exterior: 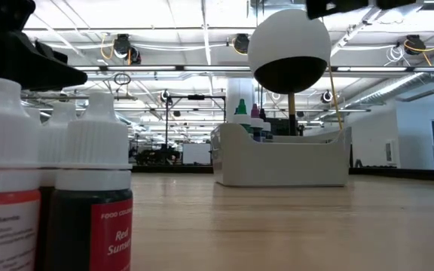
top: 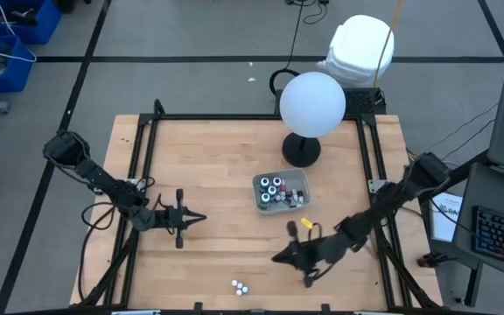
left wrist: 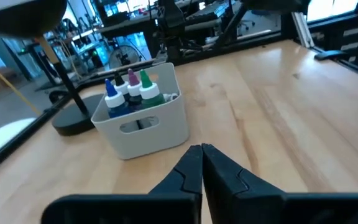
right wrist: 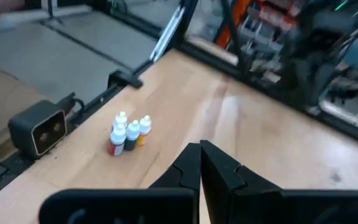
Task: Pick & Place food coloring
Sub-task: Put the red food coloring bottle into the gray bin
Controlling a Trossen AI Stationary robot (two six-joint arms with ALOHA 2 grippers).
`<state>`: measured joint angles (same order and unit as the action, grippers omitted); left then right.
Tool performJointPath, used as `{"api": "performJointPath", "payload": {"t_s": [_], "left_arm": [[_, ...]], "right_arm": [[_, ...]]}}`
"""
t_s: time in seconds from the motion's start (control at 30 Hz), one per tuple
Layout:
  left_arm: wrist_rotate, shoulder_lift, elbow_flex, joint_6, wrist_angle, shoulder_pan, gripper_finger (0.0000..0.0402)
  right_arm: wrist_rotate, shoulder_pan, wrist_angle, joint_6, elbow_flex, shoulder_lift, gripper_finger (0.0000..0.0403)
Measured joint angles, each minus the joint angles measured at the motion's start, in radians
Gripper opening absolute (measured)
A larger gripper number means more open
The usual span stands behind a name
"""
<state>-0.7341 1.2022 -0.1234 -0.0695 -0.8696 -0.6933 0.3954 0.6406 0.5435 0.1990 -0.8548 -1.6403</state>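
Left gripper [top: 201, 217], its tapered dark fingers pressed together, empty, over bare wood-grain table [top: 217, 157]. Centre: translucent grey rectangular tray [top: 259, 185] holding capped food coloring bottles [top: 278, 188]; four white-capped bottles [top: 240, 285] near the front edge. Right gripper [top: 276, 258], fingers pressed together, empty.
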Motion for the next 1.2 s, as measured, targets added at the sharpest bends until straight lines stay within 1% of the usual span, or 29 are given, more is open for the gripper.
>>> {"api": "performJointPath", "payload": {"t_s": [0.2, 0.4, 0.57, 0.63, 0.77, 0.93, 1.07, 1.2], "left_arm": [[0.001, 0.000, 0.000, 0.008, 0.004, 0.000, 0.0043], [0.001, 0.000, 0.000, -0.041, 0.004, 0.000, 0.0040], [0.010, 0.000, 0.000, -0.030, 0.004, 0.000, 0.0030], [0.024, 0.000, 0.000, -0.030, 0.005, 0.000, 0.0026], [0.060, 0.000, 0.000, -0.030, 0.005, 0.000, 0.0014], [0.063, 0.000, 0.000, -0.035, 0.005, 0.000, 0.0004], [0.061, 0.000, 0.000, -0.063, 0.002, 0.000, 0.0018], [0.055, 0.000, 0.000, -0.065, 0.001, 0.000, 0.0037]], "right_arm": [[0.000, 0.003, -0.053, -0.078, -0.173, -0.160, 0.0001], [0.007, 0.029, -0.085, -0.200, -0.333, -0.291, 0.0000], [0.142, 0.058, -0.172, -0.266, -0.468, -0.406, 0.0001], [0.196, 0.067, -0.174, -0.281, -0.512, -0.438, 0.0006], [0.207, 0.073, -0.174, -0.286, -0.569, -0.487, 0.0044], [0.205, 0.075, -0.180, -0.327, -0.577, -0.514, 0.0116], [0.202, 0.075, -0.187, -0.376, -0.577, -0.538, 0.0158], [0.203, 0.075, -0.193, -0.421, -0.577, -0.559, 0.0178]]}}
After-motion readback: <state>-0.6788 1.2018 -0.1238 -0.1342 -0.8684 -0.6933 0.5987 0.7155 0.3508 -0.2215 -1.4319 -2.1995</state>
